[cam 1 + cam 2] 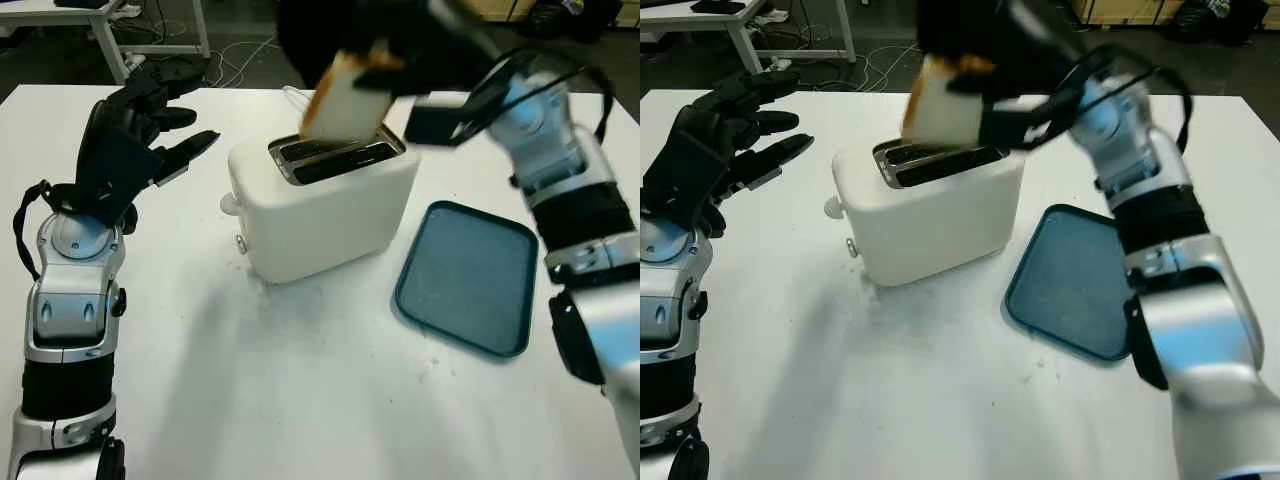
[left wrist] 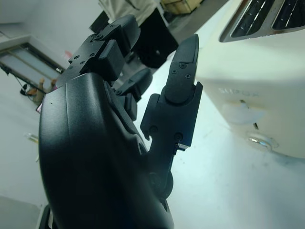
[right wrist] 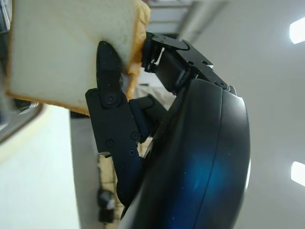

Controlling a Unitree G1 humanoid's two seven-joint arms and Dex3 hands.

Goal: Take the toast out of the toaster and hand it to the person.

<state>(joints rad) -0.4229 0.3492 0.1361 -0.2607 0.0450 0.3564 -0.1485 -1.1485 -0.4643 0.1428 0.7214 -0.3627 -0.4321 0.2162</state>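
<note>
A slice of toast [image 1: 345, 98] hangs just above the slots of the white toaster [image 1: 320, 205] at the table's middle back, tilted and blurred. My right hand [image 1: 395, 62] is shut on its upper edge, reaching in from the right. Up close, the toast [image 3: 66, 52] shows a pale face and brown crust, with a black finger [image 3: 108, 67] pressed across it. My left hand [image 1: 150, 125] is open, raised to the left of the toaster, apart from it. The toaster [image 2: 267, 76] shows its side and lever knob beyond that hand's fingers [image 2: 178, 90].
A dark teal tray [image 1: 468, 275] lies flat to the right of the toaster. The white table [image 1: 300, 400] spreads bare toward me. Beyond the far edge are a dark floor, cables and a white desk leg [image 1: 110, 40].
</note>
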